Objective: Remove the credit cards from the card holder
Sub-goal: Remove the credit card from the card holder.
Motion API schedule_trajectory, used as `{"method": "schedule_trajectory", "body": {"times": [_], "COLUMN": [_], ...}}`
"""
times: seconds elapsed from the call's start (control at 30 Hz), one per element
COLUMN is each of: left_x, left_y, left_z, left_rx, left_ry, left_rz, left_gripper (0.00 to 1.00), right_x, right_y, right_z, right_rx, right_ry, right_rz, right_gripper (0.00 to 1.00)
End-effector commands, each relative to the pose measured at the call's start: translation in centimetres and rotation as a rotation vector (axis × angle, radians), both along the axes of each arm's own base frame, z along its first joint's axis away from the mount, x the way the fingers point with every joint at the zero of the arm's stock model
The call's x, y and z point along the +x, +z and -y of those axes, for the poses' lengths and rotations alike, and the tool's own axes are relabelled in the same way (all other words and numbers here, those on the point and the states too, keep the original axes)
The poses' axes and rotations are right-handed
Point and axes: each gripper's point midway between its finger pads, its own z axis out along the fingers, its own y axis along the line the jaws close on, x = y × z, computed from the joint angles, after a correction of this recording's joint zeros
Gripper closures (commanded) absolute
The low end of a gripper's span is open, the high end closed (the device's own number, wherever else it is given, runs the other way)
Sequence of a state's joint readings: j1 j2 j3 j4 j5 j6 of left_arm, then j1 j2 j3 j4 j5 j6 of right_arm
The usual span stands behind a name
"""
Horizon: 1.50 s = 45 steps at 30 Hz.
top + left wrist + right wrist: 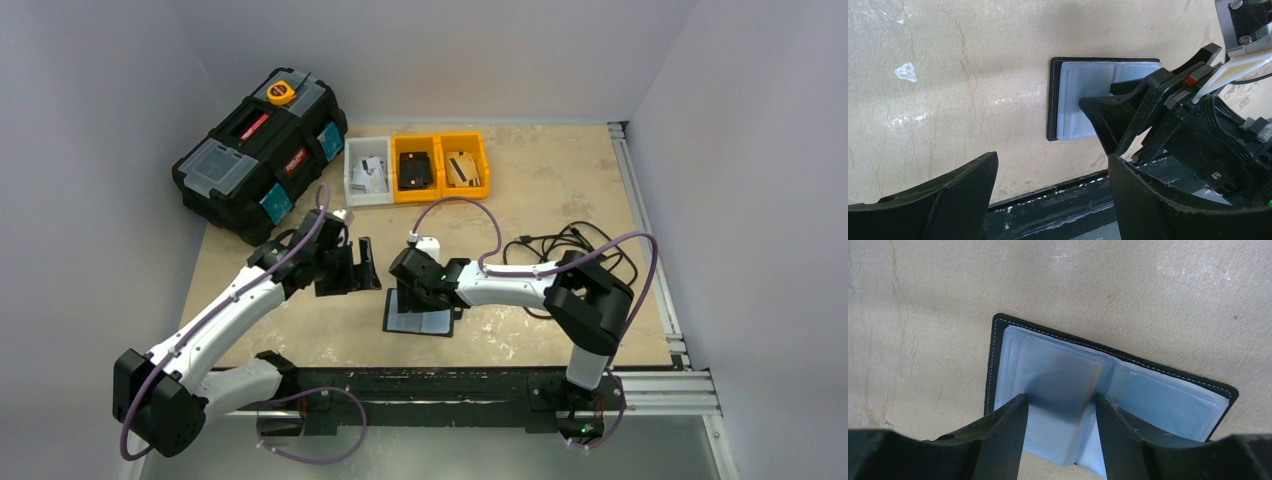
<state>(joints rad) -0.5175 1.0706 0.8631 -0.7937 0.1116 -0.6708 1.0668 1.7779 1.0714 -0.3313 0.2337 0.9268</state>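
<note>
The tan surface [560,190] holds everything. The card holder [1163,400] lies open and flat on it. A big black toolbox [262,150] sits far behind the card holder, off to its left. Three small bins [418,168] sit in a row straight behind it. The left pincer [1053,160] hangs near the card holder's left side, wide open, with nothing in it. The right pincer [1062,399] is right over the card holder, half closed. Its two fingers are closing over a pale blue page of the card [1058,385] holder.

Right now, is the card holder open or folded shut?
Open. The card holder lies spread flat on the table, both pale blue inner pages facing up.
</note>
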Motion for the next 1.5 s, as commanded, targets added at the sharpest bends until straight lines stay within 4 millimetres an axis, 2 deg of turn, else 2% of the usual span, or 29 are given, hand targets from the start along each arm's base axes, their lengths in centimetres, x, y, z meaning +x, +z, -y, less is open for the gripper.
{"method": "schedule_trajectory", "body": {"times": [0.0,0.13,0.27,0.37,0.43,0.7,0.87,1.17,1.47], "left_x": [0.3,0.1,-0.2,-0.3,-0.4,-0.3,0.0,0.4,0.0], "left_y": [-0.4,-1.3,-2.2,-2.8,-3.2,-4.4,-5.0,-7.2,-9.1], "left_z": [0.9,1.6,2.3,2.9,3.4,6.2,7.5,8.0,8.0], "left_rx": [-0.042,-0.066,-0.094,-0.115,-0.133,-0.194,-0.201,-0.177,-0.153], "left_ry": [-0.001,-0.005,-0.009,-0.018,-0.023,-0.07,-0.097,-0.109,-0.107], "left_rz": [-0.013,-0.055,-0.092,-0.119,-0.135,-0.177,-0.19,-0.222,-0.256], "left_gripper": [0.21,0.25,0.29,0.32,0.35,0.52,0.54,0.61,0.65], "right_x": [-0.2,-0.6,-0.7,-0.6,-0.6,-1.0,-1.0,-0.9,-1.0], "right_y": [-1.0,-1.7,-2.2,-2.3,-2.3,-2.6,-3.0,-3.2,-3.5], "right_z": [0.3,0.5,0.6,0.6,0.4,0.1,0.3,0.8,1.0], "right_rx": [-0.048,-0.03,0.016,0.055,0.093,0.173,0.168,0.169,0.181], "right_ry": [0.029,0.057,0.081,0.099,0.113,0.151,0.149,0.138,0.141], "right_rz": [-0.006,-0.011,-0.016,-0.021,-0.027,-0.038,-0.043,-0.045,-0.056], "right_gripper": [0.48,0.56,0.76,0.87,0.91,0.97,0.98,1.0,1.0]}}
